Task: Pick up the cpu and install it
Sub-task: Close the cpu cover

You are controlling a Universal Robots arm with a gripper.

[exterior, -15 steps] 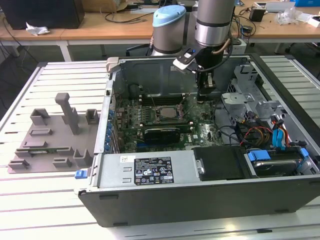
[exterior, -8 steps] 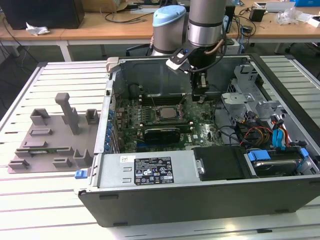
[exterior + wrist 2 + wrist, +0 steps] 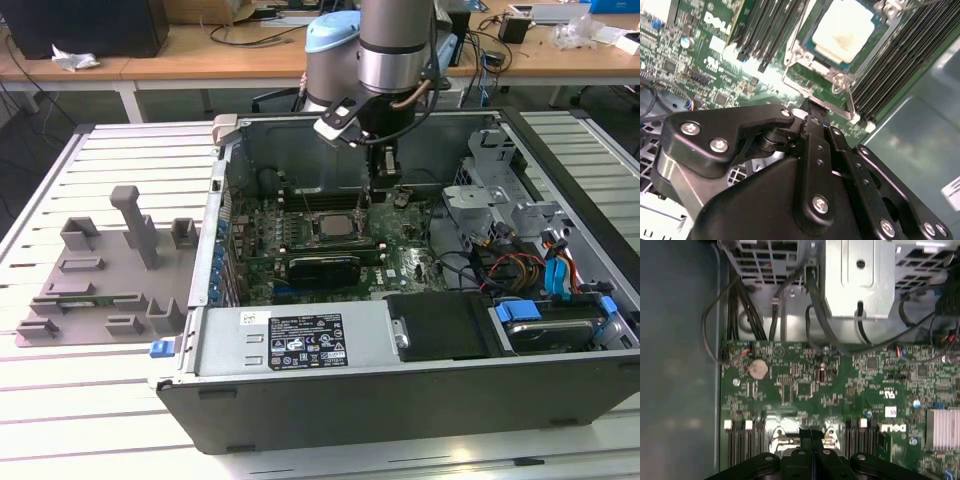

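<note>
Exterior view: open PC case [image 3: 400, 400] lies on a white slatted table [image 3: 120, 150], with a grey fixture plate [image 3: 100, 270] on the table to the exterior view's left. The arm comes down into the case. The gripper [image 3: 383, 190] hangs low over the motherboard [image 3: 410, 265], just beside the socket [image 3: 335, 238] on the exterior view's right. The cpu [image 3: 335, 222] sits flat in that socket, silvery top up. The power supply [image 3: 290, 340] is along the near wall of the case.

Second wrist view: the gripper [image 3: 812, 106] has its jaws together, w/ nothing seen between them. The tip is right at the edge of the socket's metal frame [image 3: 795, 55], by the shiny lever [image 3: 842, 97]; can't tell if it touches. The cpu [image 3: 845, 30] is seated inside the frame, apart from the gripper. Black memory slots [image 3: 890, 65] run on both sides.

First wrist view: the gripper [image 3: 812, 431] has its jaws shut to a thin slit, over bright socket metal [image 3: 777, 432]. Beyond it on the board are a coin cell [image 3: 758, 369] and a finned heatsink [image 3: 945, 427]. Black cables [image 3: 747, 310] lead to a metal drive cage [image 3: 860, 275].
</note>
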